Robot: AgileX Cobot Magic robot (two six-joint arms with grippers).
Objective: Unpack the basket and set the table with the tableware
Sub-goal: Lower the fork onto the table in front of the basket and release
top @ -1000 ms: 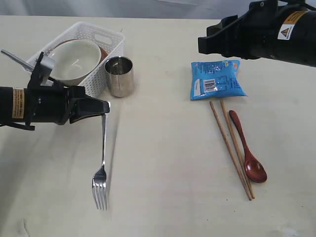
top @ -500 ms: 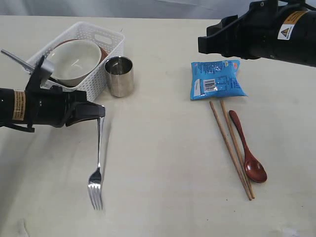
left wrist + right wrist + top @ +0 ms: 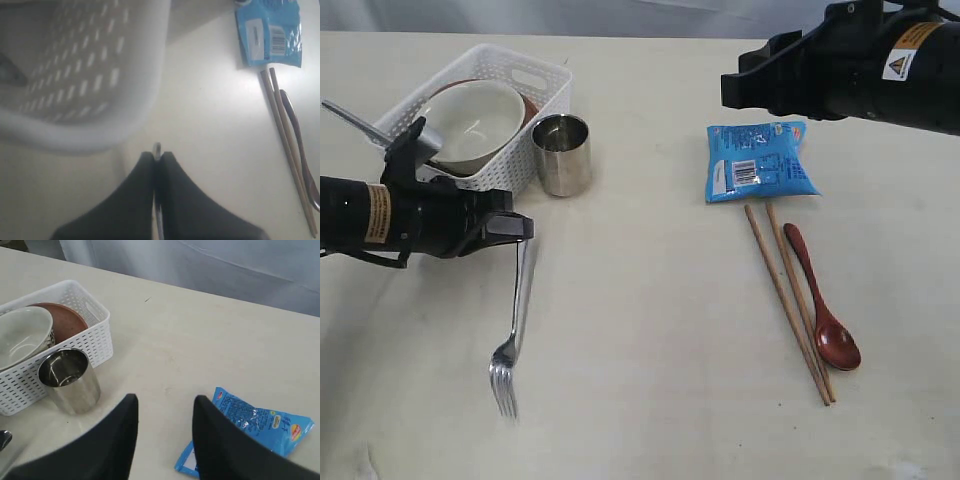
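Observation:
My left gripper [image 3: 525,228] is shut on the handle end of a steel fork [image 3: 513,325], which hangs tines-down over the table [image 3: 640,400], in front of the white basket [image 3: 510,170]. The handle tip [image 3: 157,148] pokes out between the closed jaws of the left gripper [image 3: 157,152]. The cream bowl [image 3: 475,120] and brown saucer [image 3: 527,103] sit in the basket; a grey steel piece [image 3: 348,120], likely the knife, juts from its left end. The steel cup [image 3: 562,153] stands beside the basket. Chopsticks [image 3: 788,305] and reddish spoon [image 3: 820,300] lie on the right. My right gripper [image 3: 165,402] hovers open, empty.
A blue snack packet [image 3: 758,160] lies just behind the chopsticks, under the right arm [image 3: 840,70]. The basket's lattice wall [image 3: 90,100] is close to the left gripper. Bare tabletop stretches between the fork and the chopsticks.
My left gripper has drifted left and slightly nearer with the fork; the tines have swung left. The right arm has not moved.

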